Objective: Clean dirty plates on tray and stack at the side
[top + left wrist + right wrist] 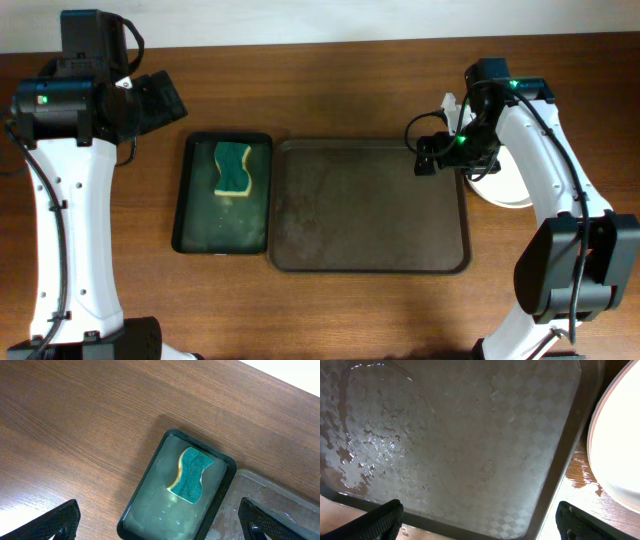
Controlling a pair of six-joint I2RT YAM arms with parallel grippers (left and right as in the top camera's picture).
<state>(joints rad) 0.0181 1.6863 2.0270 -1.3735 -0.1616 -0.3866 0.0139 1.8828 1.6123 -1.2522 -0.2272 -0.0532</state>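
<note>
The brown tray [370, 205] lies mid-table, wet, with no plates on it; it fills the right wrist view [460, 435]. White plates [503, 186] sit stacked on the table just right of the tray, partly hidden by my right arm; a rim shows at the right of the right wrist view [620, 445]. I cannot tell how many are in the stack. My right gripper [428, 158] is open and empty above the tray's far right corner [480, 520]. My left gripper [165, 97] is open and empty, up and left of the green tray; its fingertips show in the left wrist view [160, 522].
A dark green tray [222, 193] holding water and a teal-and-yellow sponge [231, 168] lies left of the brown tray, touching it. It shows in the left wrist view [150, 510], with the sponge [191, 475]. Water is spilled on the table by the plates [580, 475].
</note>
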